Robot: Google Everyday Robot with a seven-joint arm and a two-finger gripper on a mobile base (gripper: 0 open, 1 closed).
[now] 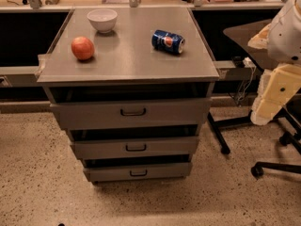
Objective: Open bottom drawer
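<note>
The bottom drawer [160, 171] is the lowest and narrowest of three grey drawer fronts on a grey metal cabinet [127, 69]. Its small dark loop handle [138, 173] sits at the centre. A dark gap shows above its front. My gripper [265, 108] hangs at the far right of the view on the white and cream arm [289, 32]. It is well to the right of the cabinet, higher than the cabinet top, and touches nothing.
On the cabinet top are a white bowl [102, 19], a red apple [83, 48] and a blue soda can [168, 41] lying on its side. The middle drawer [103, 149] sits above the bottom one. Black chair legs with castors [256, 170] stand on the speckled floor at right.
</note>
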